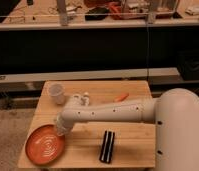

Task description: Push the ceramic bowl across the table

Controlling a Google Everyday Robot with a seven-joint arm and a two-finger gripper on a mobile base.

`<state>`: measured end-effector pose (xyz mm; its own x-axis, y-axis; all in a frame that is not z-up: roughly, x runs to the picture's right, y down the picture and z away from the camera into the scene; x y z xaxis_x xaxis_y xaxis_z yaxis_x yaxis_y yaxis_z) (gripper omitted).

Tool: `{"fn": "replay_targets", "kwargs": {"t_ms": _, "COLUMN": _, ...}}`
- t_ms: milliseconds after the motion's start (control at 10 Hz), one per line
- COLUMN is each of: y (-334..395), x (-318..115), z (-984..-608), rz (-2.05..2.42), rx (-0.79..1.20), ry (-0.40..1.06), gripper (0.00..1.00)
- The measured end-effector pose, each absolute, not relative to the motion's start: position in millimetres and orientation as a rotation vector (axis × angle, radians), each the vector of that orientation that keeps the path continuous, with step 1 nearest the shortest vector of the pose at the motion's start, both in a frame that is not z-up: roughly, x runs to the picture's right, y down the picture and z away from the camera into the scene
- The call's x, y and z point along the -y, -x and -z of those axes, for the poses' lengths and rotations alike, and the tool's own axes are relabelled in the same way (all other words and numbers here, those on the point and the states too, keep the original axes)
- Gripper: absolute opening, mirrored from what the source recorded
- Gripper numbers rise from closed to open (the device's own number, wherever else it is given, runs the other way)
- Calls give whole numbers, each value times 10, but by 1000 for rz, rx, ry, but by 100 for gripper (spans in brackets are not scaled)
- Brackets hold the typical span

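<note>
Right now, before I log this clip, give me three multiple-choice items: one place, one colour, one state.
1. Where on the table is the ceramic bowl? A near left corner; B far right corner; C centre.
2. What colour is the cup? A blue; B white; C black.
3. How is the gripper, at the bowl's rim? A wide open; B shut; C holding the cup.
Answers: 1 A, it lies at the camera's near left; 2 B, it is plainly white; 3 B, it is closed, the cup standing apart.
</note>
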<state>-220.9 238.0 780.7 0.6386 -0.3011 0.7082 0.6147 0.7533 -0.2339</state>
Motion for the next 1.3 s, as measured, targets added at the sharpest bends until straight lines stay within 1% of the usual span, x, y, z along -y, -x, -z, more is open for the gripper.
{"fn": "replay_targets", "kwargs": {"t_ms": 1300, "y": 2168, "x": -2305, "z": -8004, "rz": 508, "rx": 693, "ry": 501, "gripper": 1}}
